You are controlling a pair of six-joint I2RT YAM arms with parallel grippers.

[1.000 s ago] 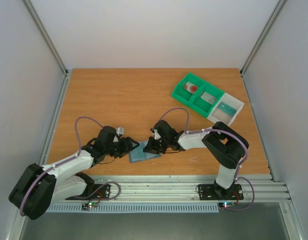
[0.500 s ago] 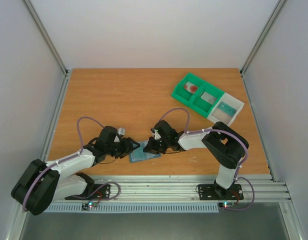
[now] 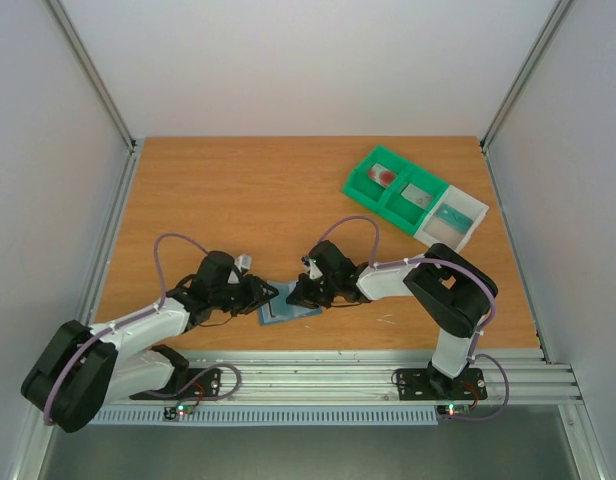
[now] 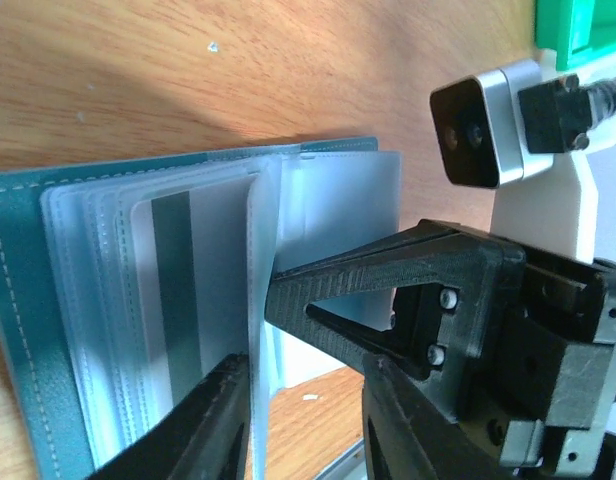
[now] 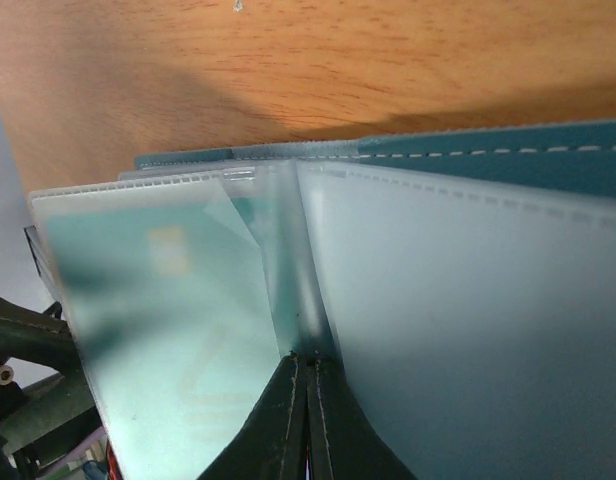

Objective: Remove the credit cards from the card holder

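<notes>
The card holder [image 3: 288,307] lies open on the table [image 3: 238,190], near the front edge and about midway between the two arms; the left gripper [image 3: 270,293] is at its left side and the right gripper [image 3: 294,296] at its right side, facing one another over it; one sleeve [image 5: 286,270] stands up from the fold, pinched between the right gripper's fingertips; a sleeved card [image 4: 176,300] sits in a flat sleeve just beside it; far back on the right stands a row of bins [image 3: 360,187], with loose cards [image 3: 418,196] lying one in each compartment.
</notes>
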